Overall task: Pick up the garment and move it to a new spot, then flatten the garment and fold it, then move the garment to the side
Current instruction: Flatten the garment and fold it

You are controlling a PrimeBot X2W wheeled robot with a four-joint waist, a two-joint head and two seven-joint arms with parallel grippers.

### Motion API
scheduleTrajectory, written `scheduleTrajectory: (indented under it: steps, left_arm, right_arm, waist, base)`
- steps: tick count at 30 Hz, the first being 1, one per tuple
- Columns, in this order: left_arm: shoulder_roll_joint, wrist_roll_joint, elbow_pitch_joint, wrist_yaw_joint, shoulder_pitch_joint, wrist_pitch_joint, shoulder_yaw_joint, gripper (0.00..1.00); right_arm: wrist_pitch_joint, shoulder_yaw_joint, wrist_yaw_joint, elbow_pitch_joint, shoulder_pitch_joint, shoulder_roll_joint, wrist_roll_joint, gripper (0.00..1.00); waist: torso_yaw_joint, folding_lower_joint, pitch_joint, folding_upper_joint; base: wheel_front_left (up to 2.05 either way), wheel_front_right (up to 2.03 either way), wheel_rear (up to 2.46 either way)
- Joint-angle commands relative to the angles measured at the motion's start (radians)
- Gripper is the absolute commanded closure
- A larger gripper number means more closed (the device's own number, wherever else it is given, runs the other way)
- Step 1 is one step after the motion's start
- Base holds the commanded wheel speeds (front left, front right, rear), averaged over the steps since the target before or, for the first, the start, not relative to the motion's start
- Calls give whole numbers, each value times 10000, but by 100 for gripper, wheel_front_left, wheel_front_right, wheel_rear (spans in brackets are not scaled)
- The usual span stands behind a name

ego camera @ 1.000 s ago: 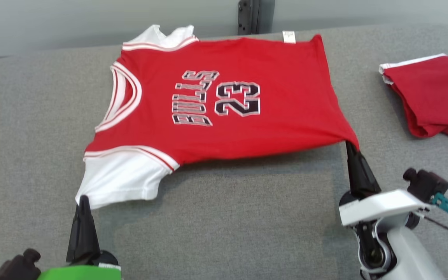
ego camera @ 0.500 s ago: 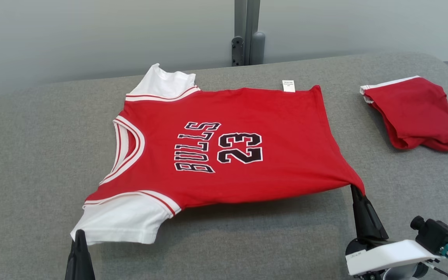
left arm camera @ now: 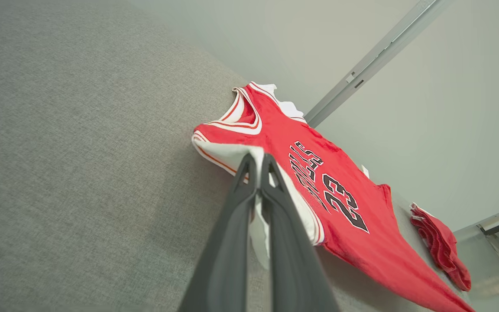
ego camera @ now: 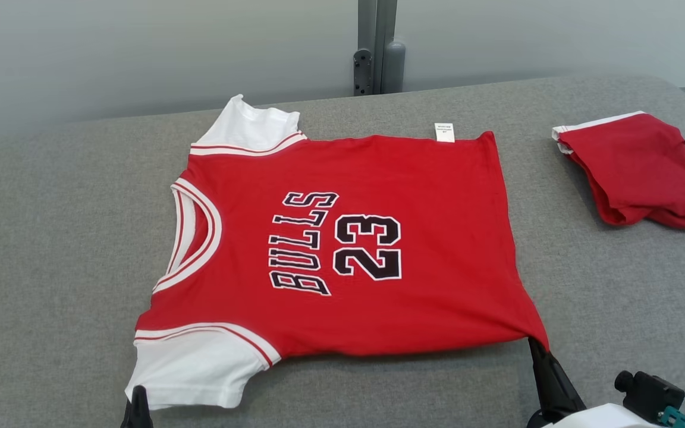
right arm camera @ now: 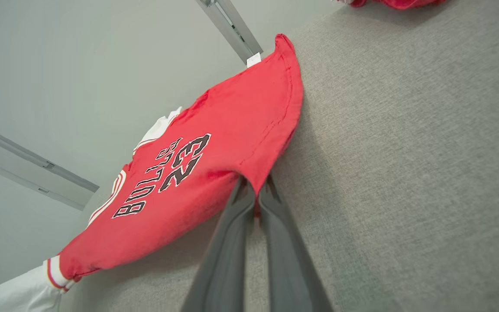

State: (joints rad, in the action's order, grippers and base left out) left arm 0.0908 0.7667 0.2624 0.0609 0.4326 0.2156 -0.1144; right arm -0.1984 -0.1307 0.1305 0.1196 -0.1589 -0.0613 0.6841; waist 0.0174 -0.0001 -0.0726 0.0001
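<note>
The garment [ego camera: 354, 238] is a red jersey with white sleeves, "BULLS 23" printed on it, spread out on the grey table [ego camera: 51, 238], neck to the left. My left gripper [ego camera: 138, 392] is shut on the near white sleeve [left arm camera: 232, 154] at its corner. At the near right hem corner [right arm camera: 260, 173], my right gripper [ego camera: 537, 345] is shut on the red cloth. The near edge is lifted off the table and stretched between the two grippers [left arm camera: 258, 160], [right arm camera: 256, 184]. The far edge lies on the table.
A second red garment [ego camera: 637, 169], folded, lies at the table's far right. A grey post [ego camera: 376, 44] stands behind the table's far edge against the pale wall. Bare grey surface lies left of the jersey and in front of it.
The head camera has tilted, so the whole picture has shifted down. Both grippers have drawn the jersey's near edge toward me; the cloth lies flatter and more stretched.
</note>
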Motion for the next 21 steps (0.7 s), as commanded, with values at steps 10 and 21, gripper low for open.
scheduleTrajectory:
  steps: [10,21]
  left_arm:
    - [65,118,-1234,-339,-919,60,-92,100]
    - [177,9,-2517,-704,-2711,133,-47,100]
  right_arm:
    - [-317,-440,4,1968,920,26,613,100]
    - [-541,-1078,4,2977,1564,-30,1477,100]
  waist:
    - [54,1,55,-1]
    - [224,1,3,-1]
  base:
    - [0,0,0]
    - [0,0,0]
